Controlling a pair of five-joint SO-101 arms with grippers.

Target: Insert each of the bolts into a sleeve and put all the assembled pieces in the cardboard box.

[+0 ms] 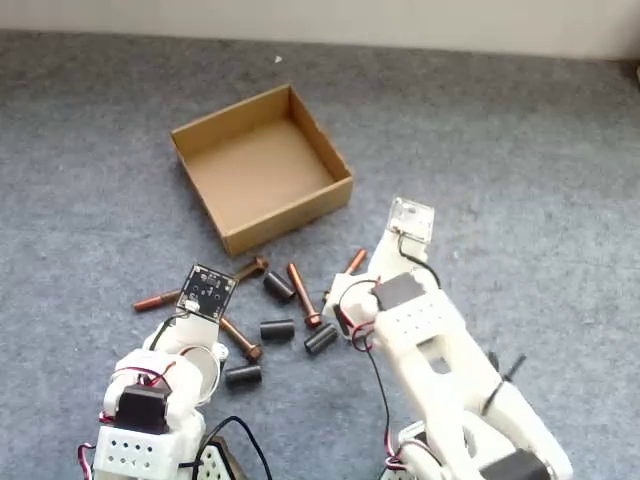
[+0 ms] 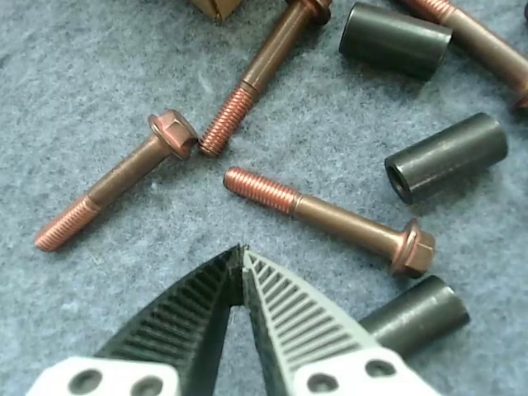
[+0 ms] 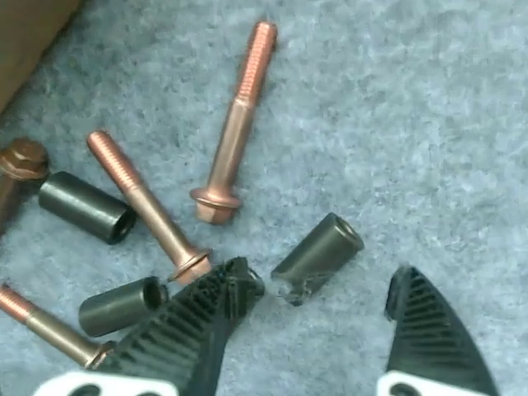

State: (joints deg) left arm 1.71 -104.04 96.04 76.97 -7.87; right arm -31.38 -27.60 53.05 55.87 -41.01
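Over the bolts [image 2: 330, 219], left fingers [image 2: 198, 318] meet; right fingers [image 3: 194, 330] spread near a sleeve [image 3: 318, 257].

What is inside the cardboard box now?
Inside the cardboard box only its bare brown floor and inner walls show. The bolts and sleeves lie outside on the carpet. A thin strip of floor behind the near walls is hidden.

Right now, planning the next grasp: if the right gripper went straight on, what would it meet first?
The right gripper, open, would likely meet the dark sleeve first; depth is unclear.
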